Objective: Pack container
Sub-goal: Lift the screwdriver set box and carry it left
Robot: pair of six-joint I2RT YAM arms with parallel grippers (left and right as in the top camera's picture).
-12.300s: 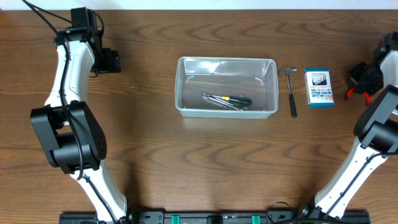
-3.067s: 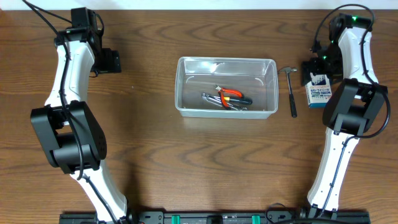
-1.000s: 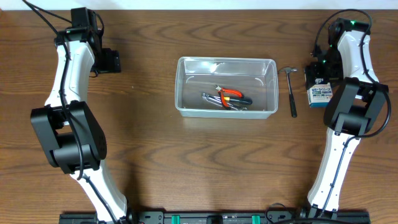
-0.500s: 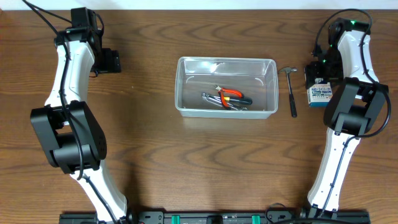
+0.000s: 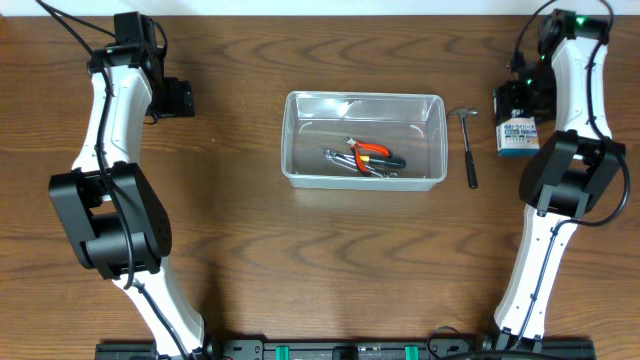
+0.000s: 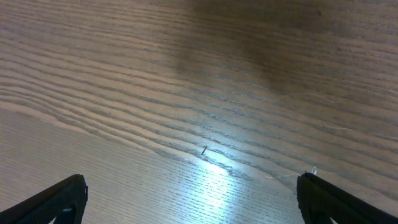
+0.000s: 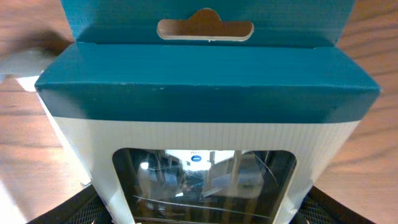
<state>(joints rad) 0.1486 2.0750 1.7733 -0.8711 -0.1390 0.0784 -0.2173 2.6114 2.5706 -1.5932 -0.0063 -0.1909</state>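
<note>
container clear | box blue top, white front | pliers red handles | table brown woodgrain

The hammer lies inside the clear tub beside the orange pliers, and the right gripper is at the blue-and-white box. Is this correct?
No. The overhead view shows the hammer on the table, outside the tub, by its right wall. The pliers are inside, and the right gripper is at the box.

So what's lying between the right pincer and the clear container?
Only the hammer, lying between the right pincer and the container, close to the container's side. The overhead view shows it.
</note>
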